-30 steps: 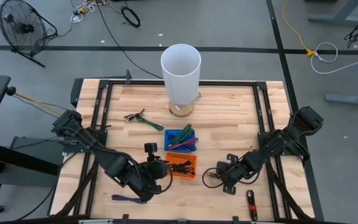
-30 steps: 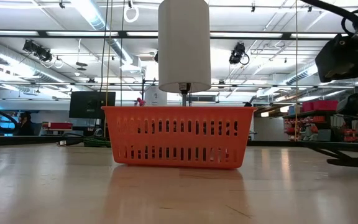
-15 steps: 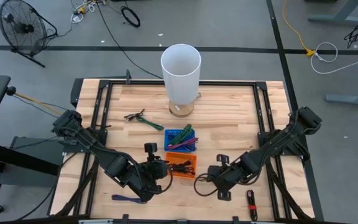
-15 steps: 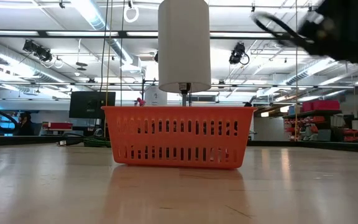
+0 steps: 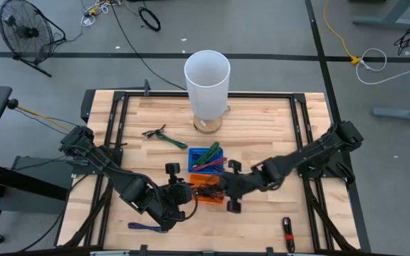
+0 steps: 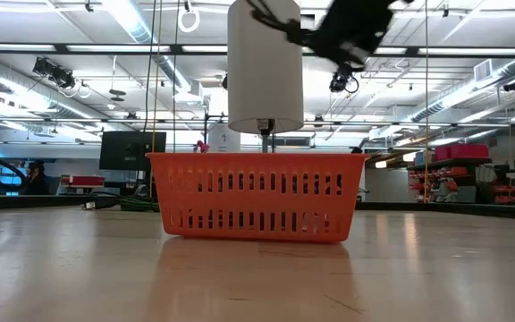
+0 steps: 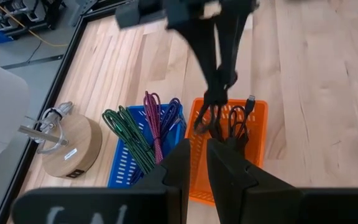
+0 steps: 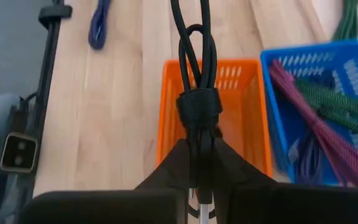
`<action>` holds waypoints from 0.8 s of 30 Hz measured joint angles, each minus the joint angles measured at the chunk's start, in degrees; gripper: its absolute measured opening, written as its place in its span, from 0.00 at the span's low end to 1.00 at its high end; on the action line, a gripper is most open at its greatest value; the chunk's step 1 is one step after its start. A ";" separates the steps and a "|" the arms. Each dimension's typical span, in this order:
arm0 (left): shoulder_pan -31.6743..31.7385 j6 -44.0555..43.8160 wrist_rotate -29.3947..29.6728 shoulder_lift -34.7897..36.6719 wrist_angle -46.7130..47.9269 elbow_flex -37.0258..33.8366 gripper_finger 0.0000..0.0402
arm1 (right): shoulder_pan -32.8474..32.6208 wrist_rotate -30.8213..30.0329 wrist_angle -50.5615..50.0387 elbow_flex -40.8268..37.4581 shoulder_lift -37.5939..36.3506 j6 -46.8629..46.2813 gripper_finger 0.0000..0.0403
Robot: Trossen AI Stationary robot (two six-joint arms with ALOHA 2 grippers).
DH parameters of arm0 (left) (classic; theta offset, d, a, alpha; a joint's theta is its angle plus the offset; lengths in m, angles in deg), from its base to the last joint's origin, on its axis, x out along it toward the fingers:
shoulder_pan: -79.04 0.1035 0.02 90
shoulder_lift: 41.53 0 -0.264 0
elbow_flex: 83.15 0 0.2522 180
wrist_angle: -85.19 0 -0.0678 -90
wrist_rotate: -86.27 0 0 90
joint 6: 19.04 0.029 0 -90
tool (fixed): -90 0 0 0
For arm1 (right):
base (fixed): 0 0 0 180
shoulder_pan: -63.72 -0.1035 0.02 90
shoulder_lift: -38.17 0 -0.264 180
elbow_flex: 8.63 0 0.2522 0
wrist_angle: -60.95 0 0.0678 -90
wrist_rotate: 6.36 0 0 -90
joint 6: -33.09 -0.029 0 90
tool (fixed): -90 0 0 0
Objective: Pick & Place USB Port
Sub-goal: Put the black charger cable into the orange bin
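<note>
A bundled black cable (image 8: 196,93) is held clamped in the right gripper (image 8: 199,163) above the orange basket (image 8: 166,124) at frame centre, ready for dropping in. The left gripper (image 7: 194,163) is kept slightly open, empty, at the basket's near side.

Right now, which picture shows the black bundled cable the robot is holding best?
The right wrist view: the black bundled cable with its strap fills the middle, pinched in the right gripper above the orange plastic basket. The left wrist view shows it dangling, farther off. The high and low views barely show it.
</note>
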 joint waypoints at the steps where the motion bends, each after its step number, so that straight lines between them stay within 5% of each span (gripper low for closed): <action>1: 0.00 0.00 0.01 0.00 0.00 0.00 0.14 | 0.87 0.58 0.60 0.04 0.48 1.03 0.06; 19: -0.02 0.40 -0.17 0.02 0.30 0.00 0.14 | 5.96 8.44 4.18 0.00 10.77 3.96 0.06; 24: 0.00 0.39 -0.17 0.02 0.31 0.00 0.14 | 5.94 7.23 4.09 0.00 10.87 3.97 0.17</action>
